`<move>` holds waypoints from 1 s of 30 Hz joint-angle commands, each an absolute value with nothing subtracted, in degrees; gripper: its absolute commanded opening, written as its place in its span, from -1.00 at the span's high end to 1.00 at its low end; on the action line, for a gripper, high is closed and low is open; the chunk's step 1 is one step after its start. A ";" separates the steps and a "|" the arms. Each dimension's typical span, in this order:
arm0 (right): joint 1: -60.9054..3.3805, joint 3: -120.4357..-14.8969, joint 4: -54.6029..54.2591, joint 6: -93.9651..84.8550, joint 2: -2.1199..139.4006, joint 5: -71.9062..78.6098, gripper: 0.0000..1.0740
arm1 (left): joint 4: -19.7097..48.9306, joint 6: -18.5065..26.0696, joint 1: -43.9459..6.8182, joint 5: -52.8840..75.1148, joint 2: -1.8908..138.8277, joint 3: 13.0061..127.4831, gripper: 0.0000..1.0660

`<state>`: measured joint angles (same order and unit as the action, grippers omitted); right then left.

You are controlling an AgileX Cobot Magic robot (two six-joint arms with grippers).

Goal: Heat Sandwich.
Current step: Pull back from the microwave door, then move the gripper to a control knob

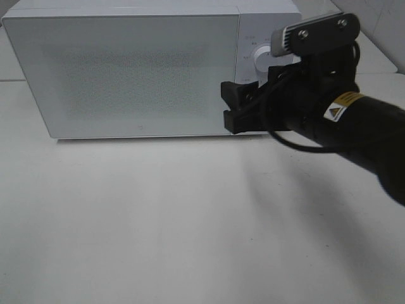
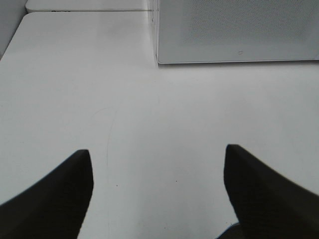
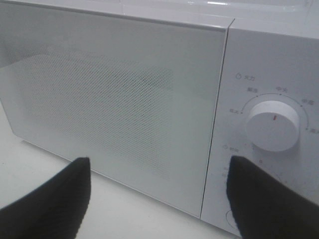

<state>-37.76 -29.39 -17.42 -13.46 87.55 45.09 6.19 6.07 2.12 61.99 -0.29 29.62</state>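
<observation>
Your right gripper hangs released, jaws wide and empty, right in front of the microwave. The seam between the closed door and the control panel lies straight ahead of it, and the dial sits just beyond its outer finger. Your left gripper is likewise parted and holds nothing; only bare table lies ahead of it, with the microwave's corner farther on.

The sandwich is in none of these views, and the door's mesh reveals nothing behind it, so you cannot tell where it lies. Expect it to be light, soft and loosely stacked. Squeezed hard, the bread will likely crush and the filling slip out. Take hold gently across the crust sides.
</observation>
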 commanded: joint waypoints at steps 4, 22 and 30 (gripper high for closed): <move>-42.80 -29.74 -31.11 -22.57 95.23 60.33 -0.39 | 6.65 5.73 2.29 61.36 -1.60 29.62 -0.31; -42.86 -35.98 -43.14 -21.14 109.66 74.66 -0.39 | 6.65 5.73 2.29 61.36 -1.60 29.62 -0.31; -42.06 -39.53 -42.97 -21.14 114.31 76.55 -0.37 | 6.65 5.73 2.29 61.36 -1.60 29.62 -0.31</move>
